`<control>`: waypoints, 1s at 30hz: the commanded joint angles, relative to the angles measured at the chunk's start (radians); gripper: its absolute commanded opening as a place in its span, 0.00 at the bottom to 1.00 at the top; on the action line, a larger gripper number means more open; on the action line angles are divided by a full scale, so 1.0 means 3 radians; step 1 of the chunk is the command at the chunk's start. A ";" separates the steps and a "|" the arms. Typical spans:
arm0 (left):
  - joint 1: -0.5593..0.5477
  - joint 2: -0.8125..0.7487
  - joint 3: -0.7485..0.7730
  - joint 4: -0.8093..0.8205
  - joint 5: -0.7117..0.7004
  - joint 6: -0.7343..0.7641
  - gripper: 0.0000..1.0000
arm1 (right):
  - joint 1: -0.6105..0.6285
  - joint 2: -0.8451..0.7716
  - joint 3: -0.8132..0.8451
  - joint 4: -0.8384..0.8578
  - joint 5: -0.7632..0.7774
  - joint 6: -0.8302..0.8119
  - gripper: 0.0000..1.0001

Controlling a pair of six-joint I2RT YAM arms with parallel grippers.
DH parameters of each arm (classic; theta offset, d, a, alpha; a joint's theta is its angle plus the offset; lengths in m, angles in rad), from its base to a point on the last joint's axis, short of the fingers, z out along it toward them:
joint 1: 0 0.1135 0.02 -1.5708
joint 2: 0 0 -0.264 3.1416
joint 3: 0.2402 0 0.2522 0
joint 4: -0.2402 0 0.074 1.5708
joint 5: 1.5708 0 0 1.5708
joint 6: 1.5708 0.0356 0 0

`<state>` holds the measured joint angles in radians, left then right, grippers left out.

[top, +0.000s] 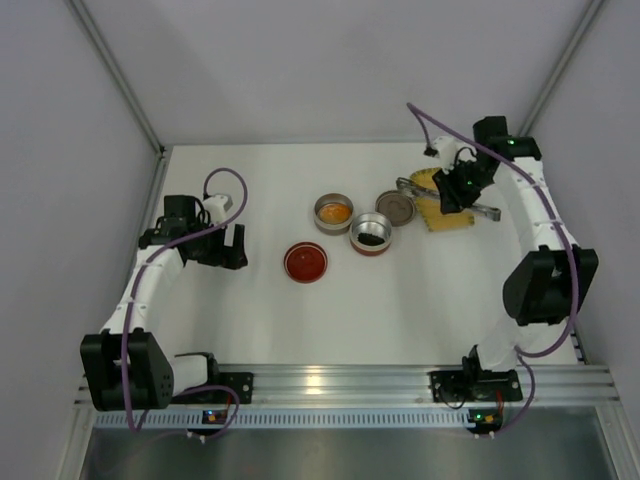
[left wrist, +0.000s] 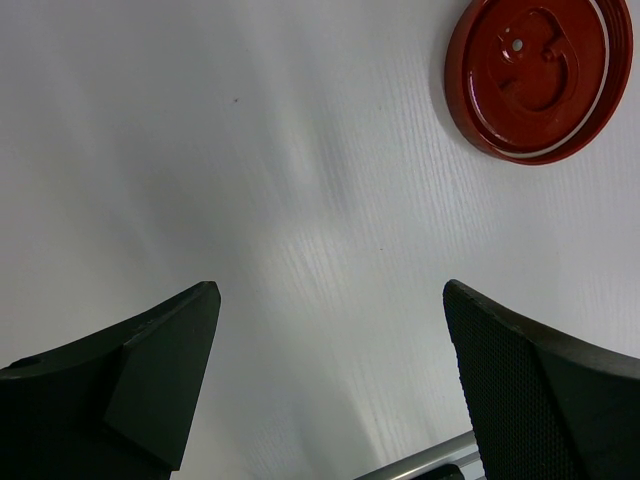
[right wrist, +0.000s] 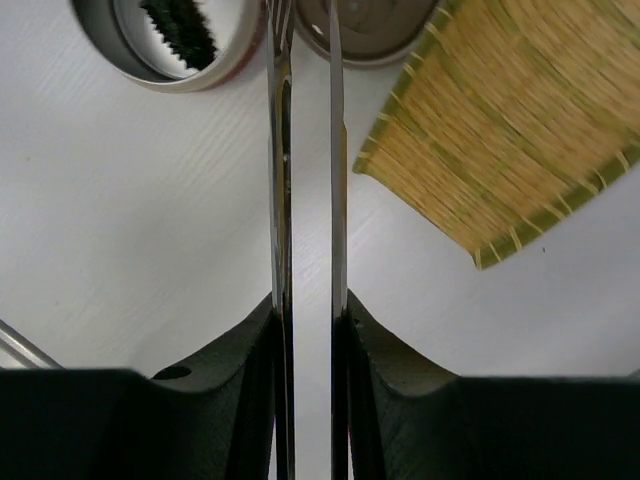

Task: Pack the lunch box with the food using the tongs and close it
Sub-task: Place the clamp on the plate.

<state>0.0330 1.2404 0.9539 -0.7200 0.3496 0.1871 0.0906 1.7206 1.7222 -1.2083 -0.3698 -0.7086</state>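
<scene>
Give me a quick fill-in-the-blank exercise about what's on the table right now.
1. The right gripper is shut on the ___.
2. The left gripper stands ___, holding nothing.
3. The black food lies inside a round ___.
4. The lid in the left wrist view is coloured ___.
Missing words: tongs, open, tin, red.

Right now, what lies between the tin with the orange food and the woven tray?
A silvery round tin with black food in it; the top view shows it.
</scene>
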 commanded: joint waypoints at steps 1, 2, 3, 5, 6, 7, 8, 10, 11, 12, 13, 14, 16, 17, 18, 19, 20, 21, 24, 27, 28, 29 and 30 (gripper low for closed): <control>-0.0003 -0.0100 0.0134 0.0002 -0.0010 0.0056 0.98 | -0.0524 -0.0223 -0.0141 0.0365 -0.0189 0.0351 0.27; -0.0008 -0.0100 0.0129 0.0012 -0.0020 0.0056 0.98 | -0.0623 -0.0330 -0.0258 0.0640 -0.0179 0.0575 0.26; -0.0003 -0.0100 0.0119 0.0017 -0.0025 0.0056 0.98 | -0.0710 -0.0386 -0.0371 0.0779 -0.0158 0.0679 0.25; -0.0008 -0.0090 0.0113 0.0048 -0.0030 0.0046 0.98 | -0.0890 -0.0550 -0.0723 0.1131 -0.0133 0.0878 0.25; -0.0003 -0.0080 0.0113 0.0058 -0.0030 0.0041 0.98 | -0.0920 -0.0591 -0.0831 0.1260 -0.0036 0.0960 0.25; -0.0008 -0.0059 0.0113 0.0068 -0.0040 0.0026 0.98 | -0.0956 -0.0673 -0.1055 0.1368 -0.0010 0.1022 0.25; -0.0008 -0.0044 0.0118 0.0074 -0.0046 0.0021 0.98 | -0.0967 -0.0714 -0.1163 0.1460 0.0016 0.1149 0.25; -0.0003 -0.0013 0.0123 0.0114 -0.0071 -0.0005 0.98 | -0.0977 -0.0811 -0.1484 0.1782 0.0092 0.1394 0.26; -0.0008 -0.0003 0.0119 0.0125 -0.0071 -0.0015 0.98 | -0.0972 -0.0832 -0.1588 0.1889 0.0103 0.1456 0.26; -0.0003 0.0007 0.0118 0.0135 -0.0061 -0.0025 0.98 | -0.0972 -0.0842 -0.1756 0.2088 0.0123 0.1518 0.27; -0.0003 0.0017 0.0124 0.0145 -0.0056 -0.0046 0.98 | -0.0972 -0.0842 -0.1823 0.2186 0.0123 0.1569 0.27; -0.0008 0.0038 0.0134 0.0150 -0.0061 -0.0051 0.98 | -0.0972 -0.0837 -0.1885 0.2278 0.0128 0.1645 0.27; -0.0008 0.0053 0.0134 0.0171 -0.0071 -0.0056 0.98 | -0.0972 -0.0776 -0.2038 0.2538 0.0139 0.1677 0.27; -0.0008 0.0048 0.0134 0.0191 -0.0086 -0.0056 0.98 | -0.0972 -0.0755 -0.2084 0.2611 0.0139 0.1687 0.28; -0.0008 0.0043 0.0119 0.0216 -0.0102 -0.0051 0.98 | -0.0972 -0.0730 -0.2150 0.2682 0.0194 0.1702 0.29; -0.0008 0.0043 0.0118 0.0222 -0.0117 -0.0046 0.98 | -0.0967 -0.0674 -0.2176 0.2815 0.0215 0.1738 0.29; -0.0008 0.0033 0.0113 0.0232 -0.0122 -0.0041 0.98 | -0.0972 -0.0638 -0.2197 0.2861 0.0225 0.1738 0.29; -0.0008 0.0038 0.0103 0.0242 -0.0122 -0.0041 0.98 | -0.0972 -0.0612 -0.2222 0.2902 0.0231 0.1748 0.30; -0.0003 0.0033 0.0083 0.0252 -0.0112 -0.0026 0.98 | -0.0972 -0.0510 -0.2238 0.3015 0.0185 0.1748 0.32; -0.0008 0.0023 0.0047 0.0273 -0.0127 -0.0005 0.98 | -0.0972 -0.0403 -0.2218 0.3031 0.0179 0.1687 0.34; -0.0008 0.0007 0.0047 0.0278 -0.0143 0.0000 0.98 | -0.0972 -0.0357 -0.2218 0.3021 0.0190 0.1662 0.35; -0.0008 0.0007 0.0047 0.0268 -0.0153 0.0005 0.98 | -0.0972 -0.0336 -0.2212 0.2990 0.0190 0.1636 0.36; -0.0003 0.0002 0.0047 0.0263 -0.0153 0.0015 0.98 | -0.0972 -0.0321 -0.2212 0.2970 0.0195 0.1616 0.38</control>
<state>0.0330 1.2545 0.9539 -0.6807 0.3115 0.1825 -0.2031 1.6081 1.0519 -0.3969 -0.3073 -0.2085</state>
